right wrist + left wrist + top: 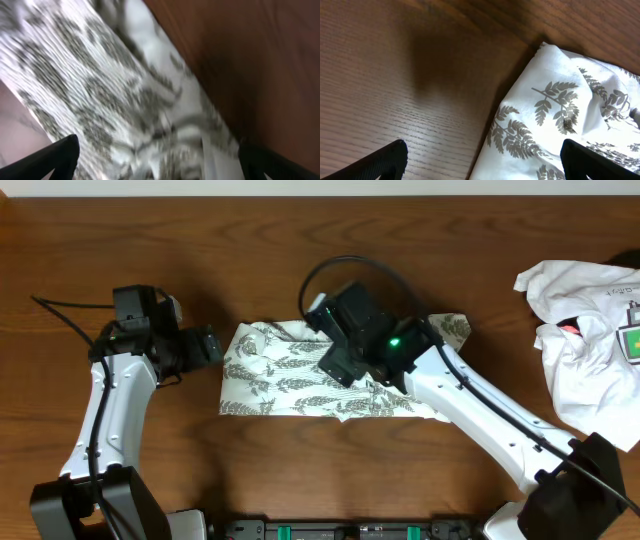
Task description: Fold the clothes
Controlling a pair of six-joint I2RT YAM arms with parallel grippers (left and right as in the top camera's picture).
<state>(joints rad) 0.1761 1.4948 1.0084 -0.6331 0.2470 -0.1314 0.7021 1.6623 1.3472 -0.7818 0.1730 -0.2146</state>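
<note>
Both end effectors are spread wide with nothing in them, as far as I can tell. Left end effector point(213, 347) hovers just off the left edge of the clothes point(275, 375). Its wrist view shows both fingers far apart, with bare worktop point(260, 470) and one fern-print corner between them. Right end effector point(336, 366) sits over the middle of the fabric. Its wrist view is pretty blurry, but the fingers look wide apart with the leaf print running under them, and I can't see anything pinched.

The clothes lie in the centre of the worktop as a rough rectangle, longer left to right. The right end is tucked under the right arm, and the upper edge looks rumpled. Well apart, at the far right, there's a plain white garment point(575, 355) in a heap, which isn't part of this.

My read is we're mid-fold, between grasps, with the piece partly folded but not neat. Next move probably needs each end effector to drop onto an edge or corner, pinch only the layers it wants, and carry that side over evenly. Thin fabric like this could bunch or drag if only one side gets lifted.
</note>
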